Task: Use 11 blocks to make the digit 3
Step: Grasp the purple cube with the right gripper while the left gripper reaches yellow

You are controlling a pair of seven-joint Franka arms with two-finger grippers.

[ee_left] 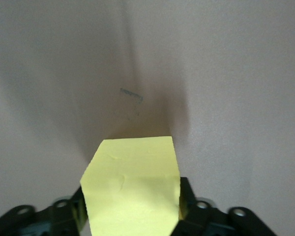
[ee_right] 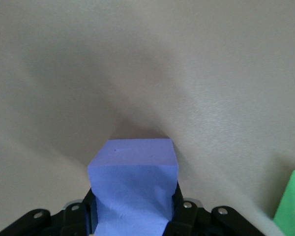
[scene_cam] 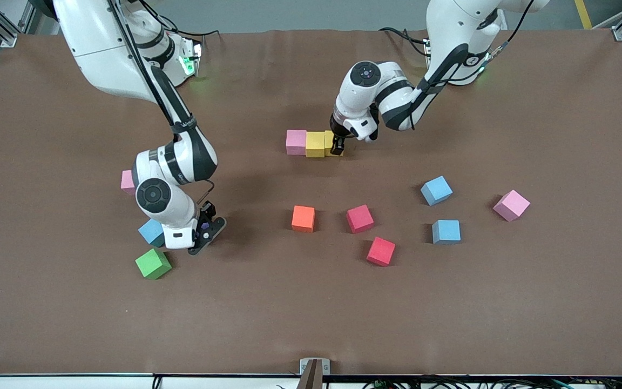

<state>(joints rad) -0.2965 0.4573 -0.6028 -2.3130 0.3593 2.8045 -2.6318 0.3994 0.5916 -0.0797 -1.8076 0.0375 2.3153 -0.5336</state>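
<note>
A pink block (scene_cam: pixel 296 142) and a yellow block (scene_cam: pixel 315 144) sit side by side in a short row. My left gripper (scene_cam: pixel 337 147) is opening around a second yellow block (scene_cam: pixel 329 142), set against the row's end toward the left arm. The left wrist view shows that yellow block (ee_left: pixel 132 187) between the fingers (ee_left: pixel 187 194). My right gripper (scene_cam: pixel 207 229) is shut on a purple block (scene_cam: pixel 203 226), low over the table beside a light blue block (scene_cam: pixel 151 232). The right wrist view shows the purple block (ee_right: pixel 133 177) filling the jaws.
A green block (scene_cam: pixel 153 263), also in the right wrist view (ee_right: pixel 291 206), and a pink one (scene_cam: pixel 127 182) lie by the right arm. Orange (scene_cam: pixel 303 218), red (scene_cam: pixel 360 218), red (scene_cam: pixel 380 251), light blue (scene_cam: pixel 436 190), light blue (scene_cam: pixel 446 231) and pink (scene_cam: pixel 511 205) blocks lie loose nearer the front camera.
</note>
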